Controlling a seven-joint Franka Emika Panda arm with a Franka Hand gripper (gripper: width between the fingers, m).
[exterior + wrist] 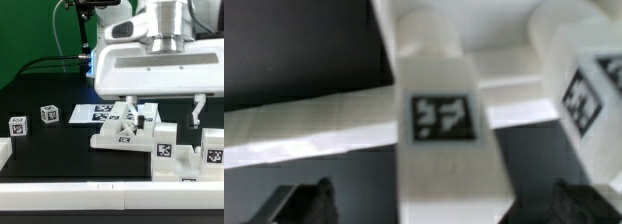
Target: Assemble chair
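Tool [163, 110] hangs with jaws wide apart right over the chair [125, 138] parts on the surface [60, 150], gripping nothing, and that stiff, light, kinda slick plastic looks easiest to pinch across the narrow tagged bar [446, 110], I reckon.

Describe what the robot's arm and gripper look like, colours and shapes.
The gripper has a wide, boxy white body under a rounded white wrist with a grey ring. Its two fingers are slim, pale above with dark tips. Black cables run behind it. No markings are visible on it.
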